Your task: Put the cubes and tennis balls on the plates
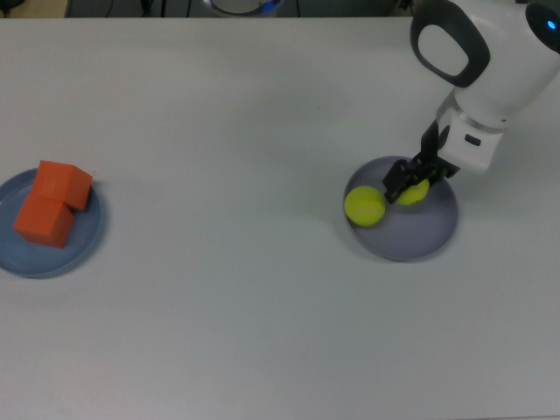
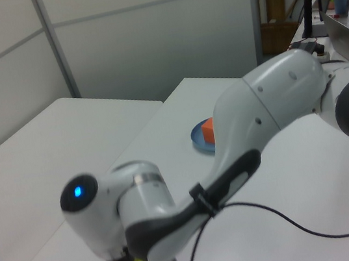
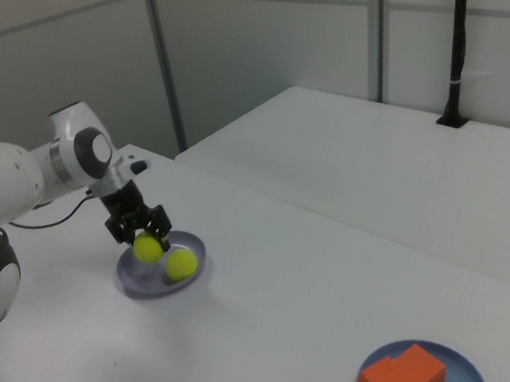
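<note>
Hand point(image 1: 405, 186) is clamped on the second ball point(image 1: 414, 192), hovering over the purple plate point(image 1: 429, 236) right beside the first ball point(image 1: 364, 206). I'd lower it onto bare plate before releasing, so they don't knock and roll off.

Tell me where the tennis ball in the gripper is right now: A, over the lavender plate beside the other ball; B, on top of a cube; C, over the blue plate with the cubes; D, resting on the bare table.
A: the gripper holds one tennis ball over the lavender plate, beside the other ball.
</note>
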### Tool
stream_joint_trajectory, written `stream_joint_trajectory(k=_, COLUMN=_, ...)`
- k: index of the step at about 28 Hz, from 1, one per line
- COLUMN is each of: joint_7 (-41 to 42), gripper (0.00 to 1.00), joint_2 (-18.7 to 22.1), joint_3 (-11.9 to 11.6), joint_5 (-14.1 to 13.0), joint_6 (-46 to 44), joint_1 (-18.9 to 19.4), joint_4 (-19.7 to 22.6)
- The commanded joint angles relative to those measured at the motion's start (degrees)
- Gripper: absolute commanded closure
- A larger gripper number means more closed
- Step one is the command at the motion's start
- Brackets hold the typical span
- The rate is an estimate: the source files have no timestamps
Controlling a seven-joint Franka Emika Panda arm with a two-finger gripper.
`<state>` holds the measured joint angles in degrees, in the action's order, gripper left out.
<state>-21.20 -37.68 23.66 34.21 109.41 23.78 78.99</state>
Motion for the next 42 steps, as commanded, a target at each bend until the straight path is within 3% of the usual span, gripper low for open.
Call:
stream_joint_trajectory(k=1, joint_7=-2.8, gripper=0.52, joint_2=0.6, joint_3=-0.7, joint_5=0.9, joint_6=1.6, joint_1=0.7, joint_4=2.5)
stream_joint_trajectory(k=6, joint_7=-2.8, gripper=0.0, joint_2=1.2, joint_3=-0.7, joint_5=0.2, joint_6=0.8, joint_1=0.3, joint_4=1.8)
stream_joint_trajectory(k=10, joint_7=-2.2, gripper=0.0, joint_2=3.7, joint_3=-0.8, joint_5=-2.0, joint_6=-2.0, joint_1=-0.7, joint_4=1.3)
stream_joint_trajectory(k=15, joint_7=1.7, gripper=0.0, joint_2=7.9, joint_3=-1.0, joint_5=-7.1, joint_6=-8.2, joint_1=-3.2, joint_4=0.1)
stream_joint_trajectory(k=20, joint_7=7.8, gripper=0.0, joint_2=15.2, joint_3=-1.1, joint_5=-13.0, joint_6=-16.5, joint_1=-9.3, joint_4=0.0)
stream_joint_trajectory(k=24, joint_7=12.2, gripper=0.0, joint_2=19.2, joint_3=-1.2, joint_5=-15.2, joint_6=-23.4, joint_1=-12.8, joint_4=0.0)
stream_joint_trajectory(k=26, joint_7=13.3, gripper=0.0, joint_2=20.7, joint_3=-1.7, joint_5=-17.6, joint_6=-24.8, joint_1=-15.6, joint_4=0.0)
stream_joint_trajectory(k=29, joint_7=13.1, gripper=0.0, joint_2=22.4, joint_3=-4.8, joint_5=-18.9, joint_6=-25.7, joint_1=-16.2, joint_4=-0.4)
stream_joint_trajectory(k=30, joint_7=13.5, gripper=0.0, joint_2=23.6, joint_3=-8.2, joint_5=-21.0, joint_6=-25.9, joint_1=-16.1, joint_4=-1.0)
stream_joint_trajectory(k=33, joint_7=13.6, gripper=0.0, joint_2=25.1, joint_3=-13.4, joint_5=-28.6, joint_6=-26.0, joint_1=-16.3, joint_4=-2.2)
stream_joint_trajectory(k=34, joint_7=14.1, gripper=0.0, joint_2=26.7, joint_3=-17.7, joint_5=-32.5, joint_6=-25.9, joint_1=-16.3, joint_4=-2.3)
stream_joint_trajectory(k=35, joint_7=14.3, gripper=0.0, joint_2=27.6, joint_3=-19.5, joint_5=-33.4, joint_6=-25.7, joint_1=-16.0, joint_4=-2.3)
stream_joint_trajectory(k=37, joint_7=15.8, gripper=0.0, joint_2=28.4, joint_3=-21.5, joint_5=-34.3, joint_6=-25.4, joint_1=-16.0, joint_4=-2.3)
stream_joint_trajectory(k=42, joint_7=18.2, gripper=0.0, joint_2=28.4, joint_3=-22.3, joint_5=-34.1, joint_6=-25.2, joint_1=-16.4, joint_4=-3.8)
